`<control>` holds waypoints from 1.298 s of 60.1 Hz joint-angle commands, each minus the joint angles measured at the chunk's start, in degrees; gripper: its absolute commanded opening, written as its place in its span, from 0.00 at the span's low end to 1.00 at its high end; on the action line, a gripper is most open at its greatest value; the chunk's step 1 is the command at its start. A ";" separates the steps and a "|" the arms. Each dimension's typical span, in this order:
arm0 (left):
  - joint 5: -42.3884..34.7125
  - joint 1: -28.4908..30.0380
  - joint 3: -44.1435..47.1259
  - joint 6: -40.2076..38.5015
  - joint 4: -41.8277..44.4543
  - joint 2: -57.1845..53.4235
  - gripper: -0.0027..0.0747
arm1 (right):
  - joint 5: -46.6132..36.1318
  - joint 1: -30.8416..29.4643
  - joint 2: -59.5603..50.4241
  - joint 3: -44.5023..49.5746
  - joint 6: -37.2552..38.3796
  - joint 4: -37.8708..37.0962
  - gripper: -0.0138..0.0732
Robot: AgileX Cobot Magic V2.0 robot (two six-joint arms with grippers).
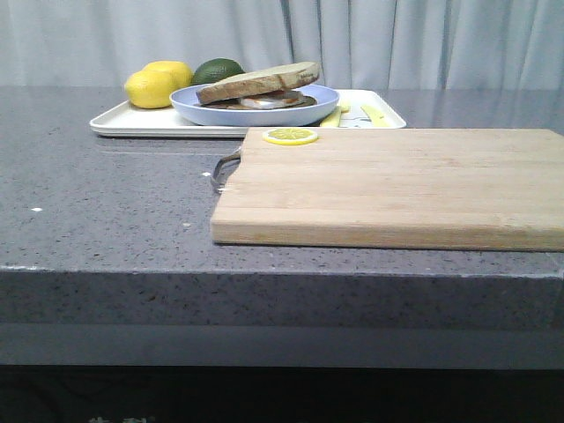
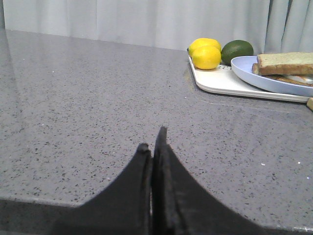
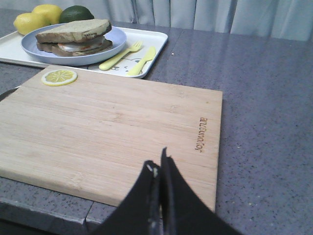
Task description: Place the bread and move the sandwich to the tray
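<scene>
The bread (image 1: 260,81) lies tilted on top of the sandwich (image 1: 269,100), above the fried egg and the lower toast. They sit on the round light-blue plate (image 1: 256,115), which stands on the white tray (image 1: 132,122) at the back left. The stack also shows in the right wrist view (image 3: 73,30) and the left wrist view (image 2: 286,62). My left gripper (image 2: 152,139) is shut and empty over bare counter, well short of the tray (image 2: 230,83). My right gripper (image 3: 157,161) is shut and empty over the near edge of the cutting board. Neither gripper shows in the front view.
A wooden cutting board (image 1: 388,185) with a metal handle lies at centre right, with a lemon slice (image 1: 291,136) on its far left corner. Two lemons (image 1: 159,84) and an avocado (image 1: 217,70) stand on the tray's left end. A yellow fork (image 3: 121,56) and knife (image 3: 143,59) lie on its right end.
</scene>
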 commanded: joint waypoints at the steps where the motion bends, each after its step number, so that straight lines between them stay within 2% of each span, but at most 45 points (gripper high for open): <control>1: -5.03 0.12 0.61 -0.59 -0.19 -1.43 0.01 | -4.45 -0.19 0.40 -1.58 0.04 0.37 0.07; 13: -5.03 0.12 0.61 -0.59 -0.19 -1.43 0.01 | -11.17 -0.13 0.25 0.19 0.37 -1.65 0.07; 24: -5.03 0.12 0.61 -0.59 -0.19 -1.43 0.01 | -16.45 -0.06 -2.61 4.11 7.31 -8.69 0.07; 42: -4.92 0.12 0.61 -0.59 -0.19 -1.32 0.01 | -17.16 -0.12 -12.66 16.21 8.13 -8.31 0.07; 50: -4.79 0.12 0.61 -0.59 -0.19 -1.32 0.01 | -19.33 -0.18 -12.46 19.50 8.13 -5.86 0.07; 78: -4.69 0.12 0.61 -0.59 -0.19 -1.32 0.01 | -17.45 -0.18 -12.54 19.47 8.13 -4.90 0.07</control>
